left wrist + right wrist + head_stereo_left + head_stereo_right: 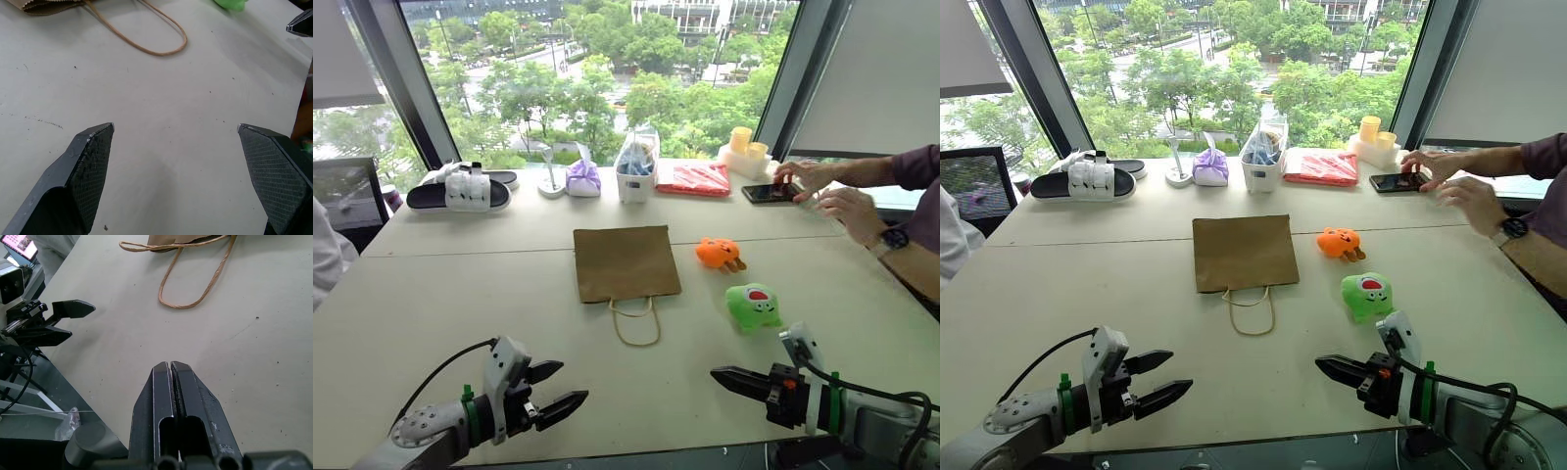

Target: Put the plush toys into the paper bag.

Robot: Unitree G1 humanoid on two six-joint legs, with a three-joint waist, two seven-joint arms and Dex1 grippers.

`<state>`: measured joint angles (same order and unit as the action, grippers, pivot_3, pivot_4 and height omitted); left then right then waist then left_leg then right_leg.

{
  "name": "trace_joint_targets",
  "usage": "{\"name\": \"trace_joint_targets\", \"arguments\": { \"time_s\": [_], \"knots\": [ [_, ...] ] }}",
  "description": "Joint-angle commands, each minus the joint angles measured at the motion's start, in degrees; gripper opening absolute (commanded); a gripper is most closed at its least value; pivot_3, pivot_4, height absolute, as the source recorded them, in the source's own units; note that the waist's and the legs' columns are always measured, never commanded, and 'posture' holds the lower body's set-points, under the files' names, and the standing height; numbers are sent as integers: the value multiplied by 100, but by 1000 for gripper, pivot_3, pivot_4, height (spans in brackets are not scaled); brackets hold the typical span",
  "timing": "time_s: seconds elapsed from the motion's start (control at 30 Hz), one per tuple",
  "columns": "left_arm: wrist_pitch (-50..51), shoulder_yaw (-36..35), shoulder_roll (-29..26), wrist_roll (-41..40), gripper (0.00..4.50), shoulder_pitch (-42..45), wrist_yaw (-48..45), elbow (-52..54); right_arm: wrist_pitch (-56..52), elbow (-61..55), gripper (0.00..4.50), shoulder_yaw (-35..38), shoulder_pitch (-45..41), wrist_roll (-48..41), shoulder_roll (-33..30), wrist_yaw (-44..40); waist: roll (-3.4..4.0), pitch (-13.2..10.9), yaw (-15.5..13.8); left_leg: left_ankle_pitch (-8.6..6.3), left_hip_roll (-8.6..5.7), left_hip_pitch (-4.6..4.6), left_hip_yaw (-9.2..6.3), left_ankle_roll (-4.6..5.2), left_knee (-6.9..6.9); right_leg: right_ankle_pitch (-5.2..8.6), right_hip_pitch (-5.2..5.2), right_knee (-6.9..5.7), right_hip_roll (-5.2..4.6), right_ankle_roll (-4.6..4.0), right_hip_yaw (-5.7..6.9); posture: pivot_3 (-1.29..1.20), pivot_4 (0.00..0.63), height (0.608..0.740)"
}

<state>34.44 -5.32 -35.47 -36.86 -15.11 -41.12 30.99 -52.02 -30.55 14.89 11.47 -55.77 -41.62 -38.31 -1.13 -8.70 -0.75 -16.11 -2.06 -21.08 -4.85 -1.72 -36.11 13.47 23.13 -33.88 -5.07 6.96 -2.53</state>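
Black fingers on my left gripper point(553, 388) are standing wide apart with nothing between them, hovering over bare table point(440, 294) at the near edge. My right gripper point(726, 377) is pressed fully closed and is gripping nothing; it is hanging low over the table on the other side, pointing inward toward the left one.

Moving outward, the green toy point(753, 305) is sitting on the table just beyond the right gripper, apart from it. The orange toy point(719, 253) is lying a little farther back, near the bag's right edge but not touching it. The paper bag point(625, 261) is lying flat in the middle of the table, its cord handles point(635, 323) trailing toward me.

So I am judging that nothing is done yet: both toys are outside, the bag looks folded flat with its mouth closed, and both pick-ups plus opening the bag are remaining.
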Motion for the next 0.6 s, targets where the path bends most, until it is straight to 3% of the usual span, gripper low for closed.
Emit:
{"name": "trace_joint_targets", "arguments": {
  "time_s": [0.03,0.47,0.6],
  "knots": [
    [-45,-110,-16,-97,4140,120,-51,112,106,-22,0,34,-31,14,44,-19,0,0,1,0,0,0,0,0,0,0,0,0,0,0,0,0,150,740],
    [-19,-160,17,-87,4140,234,23,36,115,2,0,-56,-119,111,202,72,0,0,2,0,0,1,0,0,0,0,0,0,0,0,0,0,150,740],
    [-437,-34,-44,486,4140,389,99,-163,109,38,0,-67,-166,131,204,74,0,0,0,0,-2,1,0,0,0,0,0,-1,1,0,0,0,150,740]
  ]
}}
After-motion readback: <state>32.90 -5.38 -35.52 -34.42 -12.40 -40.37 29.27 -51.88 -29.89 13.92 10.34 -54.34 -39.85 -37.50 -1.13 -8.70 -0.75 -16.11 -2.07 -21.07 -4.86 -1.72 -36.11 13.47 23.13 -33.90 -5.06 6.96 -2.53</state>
